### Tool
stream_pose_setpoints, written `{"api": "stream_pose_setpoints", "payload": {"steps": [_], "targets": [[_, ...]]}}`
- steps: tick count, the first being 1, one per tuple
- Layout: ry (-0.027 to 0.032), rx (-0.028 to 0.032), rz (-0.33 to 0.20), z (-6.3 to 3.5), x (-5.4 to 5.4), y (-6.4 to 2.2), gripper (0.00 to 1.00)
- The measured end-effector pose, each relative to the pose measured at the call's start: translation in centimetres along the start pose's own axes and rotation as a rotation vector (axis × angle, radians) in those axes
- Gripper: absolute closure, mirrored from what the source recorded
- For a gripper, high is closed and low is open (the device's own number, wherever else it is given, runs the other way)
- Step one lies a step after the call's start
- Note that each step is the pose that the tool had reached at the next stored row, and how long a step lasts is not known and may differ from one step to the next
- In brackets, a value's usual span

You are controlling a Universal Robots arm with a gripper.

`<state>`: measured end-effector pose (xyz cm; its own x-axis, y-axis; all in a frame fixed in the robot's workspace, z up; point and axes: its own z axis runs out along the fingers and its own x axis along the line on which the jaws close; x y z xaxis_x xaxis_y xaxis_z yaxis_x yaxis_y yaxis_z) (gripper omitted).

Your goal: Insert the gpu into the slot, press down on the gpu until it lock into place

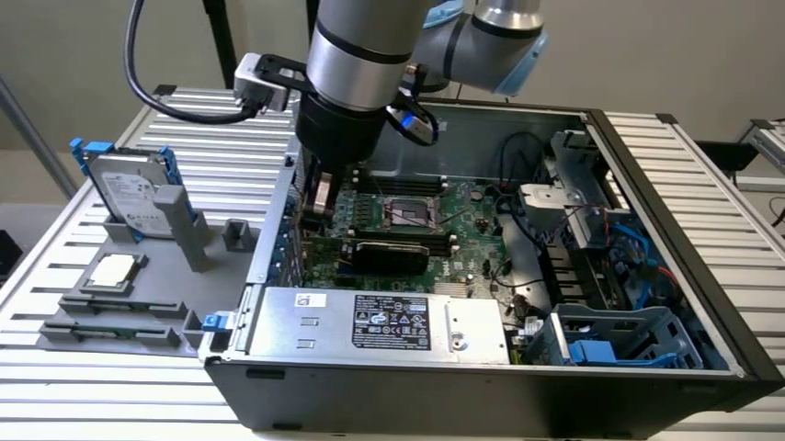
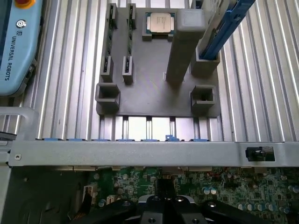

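The gripper [image 1: 322, 197] hangs inside the open computer case [image 1: 650, 175], left of centre in the exterior view, low over the green motherboard [image 1: 472, 207]; its fingers are together, with nothing between them. Just below and to the right of the gripper in the exterior view, the gpu [image 1: 386, 250] stands upright and black across the middle of the board, a thin strip of blue, probably the slot [image 1: 348, 265], peeking out at its lower left end. From that I judge the card is already resting in the slot, with the gripper near its left end, a likely place for pressing it home; whether it has locked cannot be seen. In front of the card sits one silver power supply box [image 1: 381, 323] with a label. Outside the case, on the ribbed tabletop [image 1: 687, 197], one grey fixture plate [image 2: 154, 100] keeps spare parts upright and apart for easy picking: one processor chip [image 2: 160, 22], one hard drive in a blue bracket [image 1: 129, 191], and two long memory sticks [image 1: 110, 317] lying side by side at the plate's near edge.
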<state>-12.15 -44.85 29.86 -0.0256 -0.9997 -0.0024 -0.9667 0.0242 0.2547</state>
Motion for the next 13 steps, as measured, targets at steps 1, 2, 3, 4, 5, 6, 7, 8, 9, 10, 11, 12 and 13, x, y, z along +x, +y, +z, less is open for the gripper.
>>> {"api": "stream_pose_setpoints", "payload": {"steps": [1,2,3,4,5,6,7,8,9,10,11,12,13], "targets": [[-0.0001,0.0,0.0,0.0,-0.05,0.01,0.89],[-0.0004,0.0,0.001,0.02,-0.11,0.02,0.89],[-0.0007,0.0,0.002,0.03,-0.16,0.06,0.89],[-0.0013,0.0001,0.004,0.06,-0.2,0.11,0.89],[-0.0016,0.0,0.006,0.08,-0.21,0.17,0.89],[-0.0021,0.0,0.008,0.12,-0.24,0.2,0.89],[-0.0025,0.0001,0.009,0.15,-0.26,0.2,0.89],[-0.0028,0.0001,0.01,0.17,-0.28,0.2,0.89],[-0.0029,0.0001,0.01,0.18,-0.3,0.2,0.89],[-0.0029,0.0,0.011,0.19,-0.32,0.2,0.89],[-0.003,0.0,0.011,0.2,-0.34,0.2,0.89],[-0.003,0.0,0.011,0.22,-0.35,0.2,0.89],[-0.0029,0.0002,0.012,0.23,-0.35,0.19,0.89]]}}
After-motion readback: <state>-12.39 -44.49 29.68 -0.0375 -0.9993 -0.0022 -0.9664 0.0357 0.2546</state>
